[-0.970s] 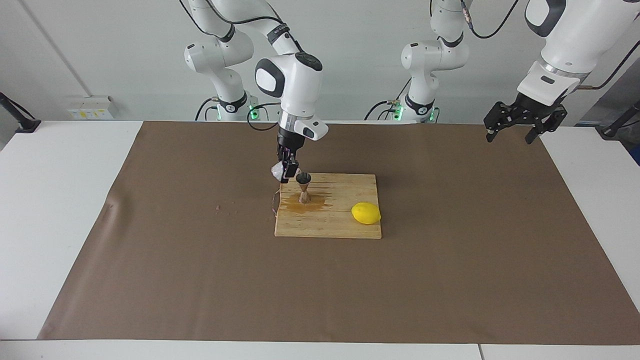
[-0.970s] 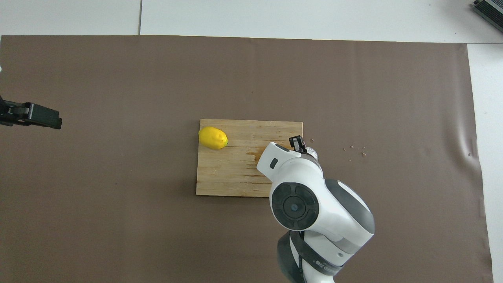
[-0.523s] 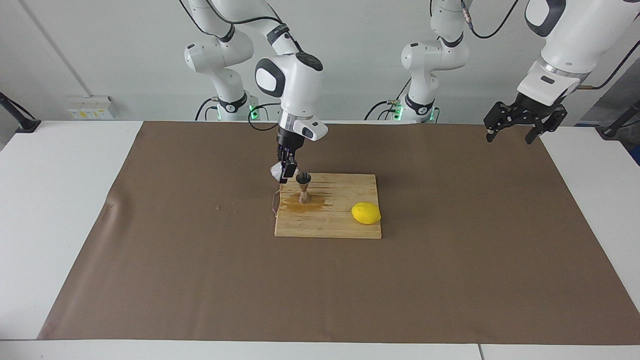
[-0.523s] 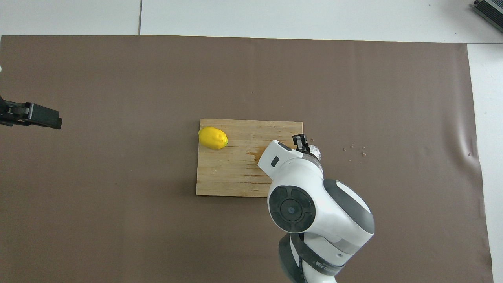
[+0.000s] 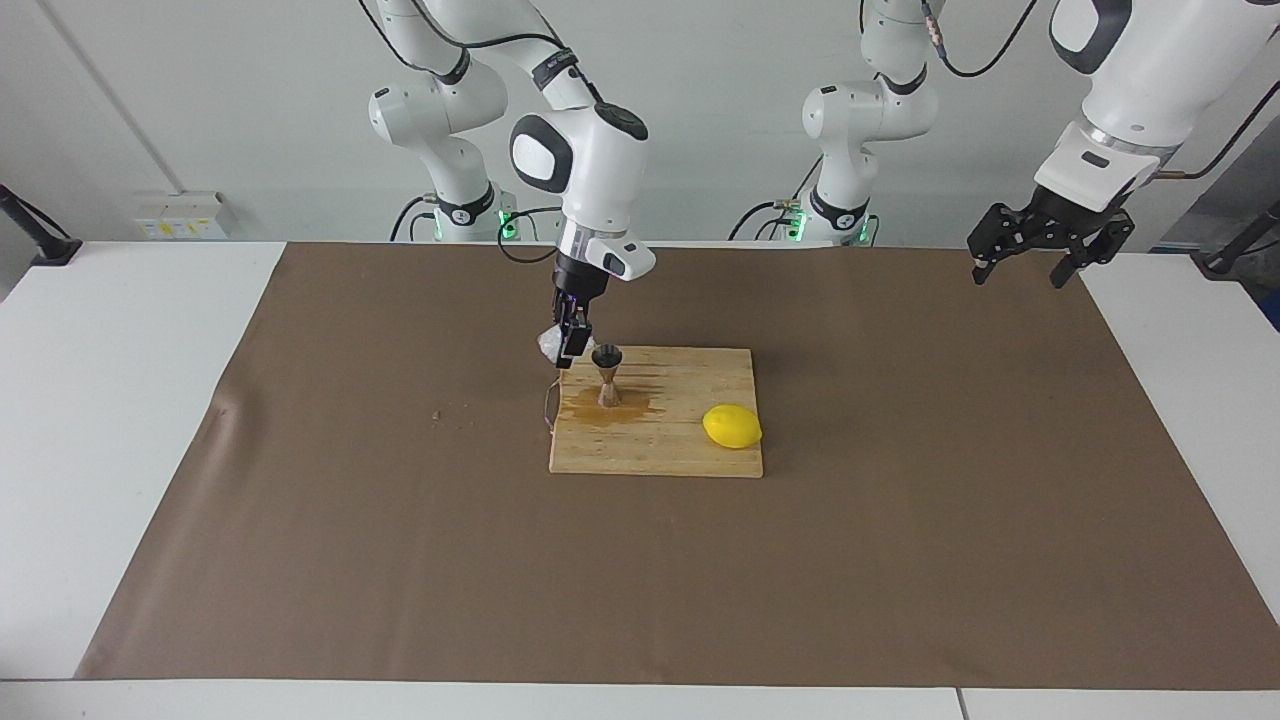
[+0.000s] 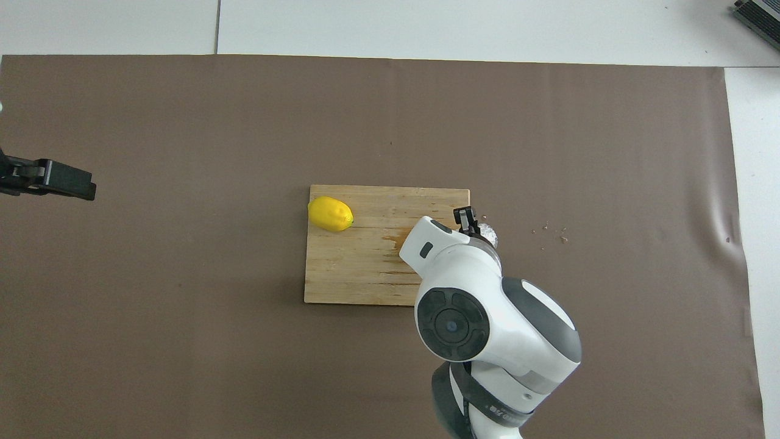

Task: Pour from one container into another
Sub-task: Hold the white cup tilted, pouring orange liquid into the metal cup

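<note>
My right gripper (image 5: 569,345) is shut on the small translucent plastic cup (image 5: 551,343), holding it in the air beside the rim of the steel jigger (image 5: 606,373). The jigger stands upright on the wooden cutting board (image 5: 680,455), in a wet brown stain. In the overhead view the right arm's wrist hides the jigger; only the cup (image 6: 487,231) and a fingertip (image 6: 464,216) show past it. My left gripper (image 5: 1027,262) waits open, raised over the mat at the left arm's end, and also appears as the left gripper (image 6: 67,183) at the overhead view's edge.
A yellow lemon (image 5: 732,426) lies on the board toward the left arm's end. Small crumbs (image 5: 450,418) dot the brown mat (image 5: 900,560) toward the right arm's end. A thin loop of wire (image 5: 549,405) lies at the board's edge.
The right gripper with the cup has risen slightly and shifted a little away from the jigger. The left arm has not moved.
</note>
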You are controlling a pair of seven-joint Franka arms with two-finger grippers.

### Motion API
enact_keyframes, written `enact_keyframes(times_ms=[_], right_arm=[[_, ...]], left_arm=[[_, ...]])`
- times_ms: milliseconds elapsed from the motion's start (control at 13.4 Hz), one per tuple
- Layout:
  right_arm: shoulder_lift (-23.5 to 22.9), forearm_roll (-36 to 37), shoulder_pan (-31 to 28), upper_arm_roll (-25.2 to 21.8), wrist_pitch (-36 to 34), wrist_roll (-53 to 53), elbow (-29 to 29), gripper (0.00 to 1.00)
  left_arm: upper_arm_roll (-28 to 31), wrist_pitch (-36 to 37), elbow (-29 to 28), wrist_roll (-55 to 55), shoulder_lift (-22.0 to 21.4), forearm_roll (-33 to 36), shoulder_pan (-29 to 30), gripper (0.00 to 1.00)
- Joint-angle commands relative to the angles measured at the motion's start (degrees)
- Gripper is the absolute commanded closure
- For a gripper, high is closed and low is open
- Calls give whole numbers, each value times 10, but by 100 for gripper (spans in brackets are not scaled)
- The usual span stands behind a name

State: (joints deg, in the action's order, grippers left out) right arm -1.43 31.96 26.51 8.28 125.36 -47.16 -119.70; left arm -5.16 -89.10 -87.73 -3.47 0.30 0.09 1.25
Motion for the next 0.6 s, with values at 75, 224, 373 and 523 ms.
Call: enact_keyframes(times_ms=[75,224,373,523], right_arm=[[-18,34,12,5,-28,22,25,82],[-19,38,13,5,-35,22,26,82],[-19,39,15,5,-41,22,27,82],[-18,52,22,5,-56,23,27,82]], left_arm=[[-3,4,-15,-6,-15,-10,9,0],[-3,5,-15,-6,-15,-10,9,0],[-3,5,-15,-6,-14,-10,9,0],[-3,5,-15,-6,-15,-10,9,0]])
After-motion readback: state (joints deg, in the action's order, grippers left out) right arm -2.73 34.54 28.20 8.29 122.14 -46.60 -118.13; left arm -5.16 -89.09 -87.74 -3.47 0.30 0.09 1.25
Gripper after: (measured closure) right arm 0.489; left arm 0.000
